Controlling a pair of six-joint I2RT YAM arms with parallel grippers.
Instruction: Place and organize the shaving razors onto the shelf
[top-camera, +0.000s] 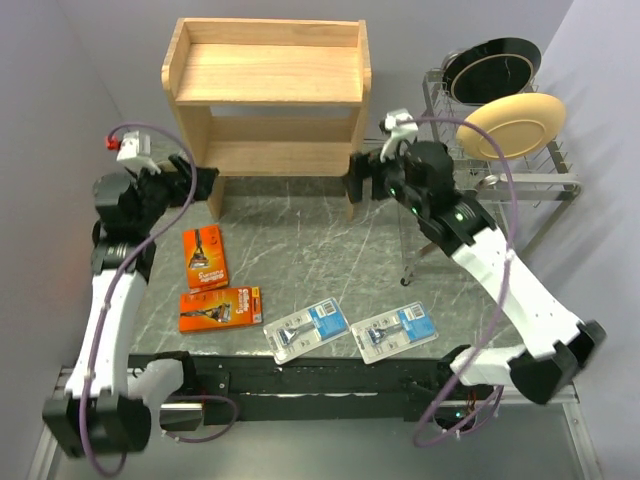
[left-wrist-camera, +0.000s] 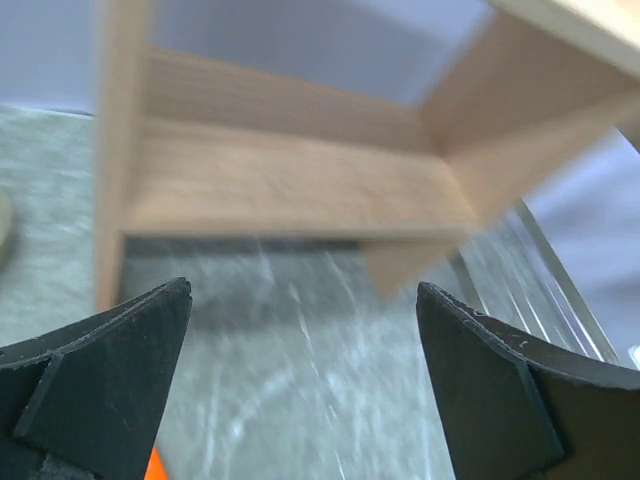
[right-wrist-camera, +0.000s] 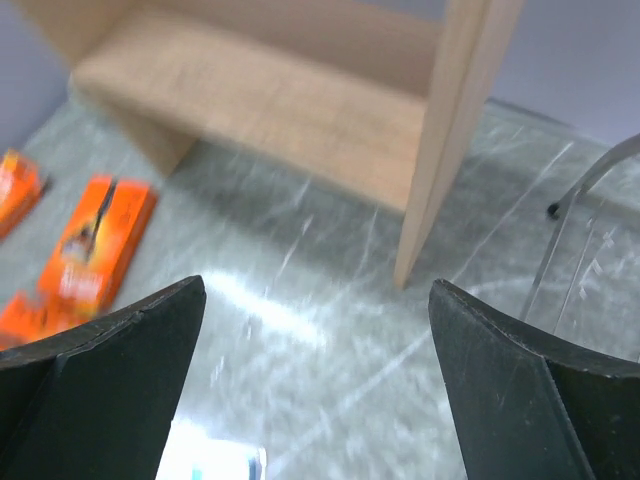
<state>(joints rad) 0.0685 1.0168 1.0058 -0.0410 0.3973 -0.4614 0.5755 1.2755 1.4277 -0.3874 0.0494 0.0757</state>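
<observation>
Grey marbled tabletop (top-camera: 320, 250), holding: light natural-wood shelf (top-camera: 265, 75), nothing on it, at the back; orange cardboard razor packs (top-camera: 205, 258) and clear blister razor packs (top-camera: 300, 333), flat near the front edge. Left gripper (top-camera: 205, 183) and right gripper (top-camera: 360, 182) gape empty beside the shelf's legs; I judge a careless swing could knock it.

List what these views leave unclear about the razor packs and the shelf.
The shelf: blurred in both wrist views.
The orange packs and blister packs: print too small, top view.
Right wrist view: a blister pack cut off by the bottom edge, blurred.
Left wrist view: orange sliver cut off by the bottom edge; which pack is unclear.
</observation>
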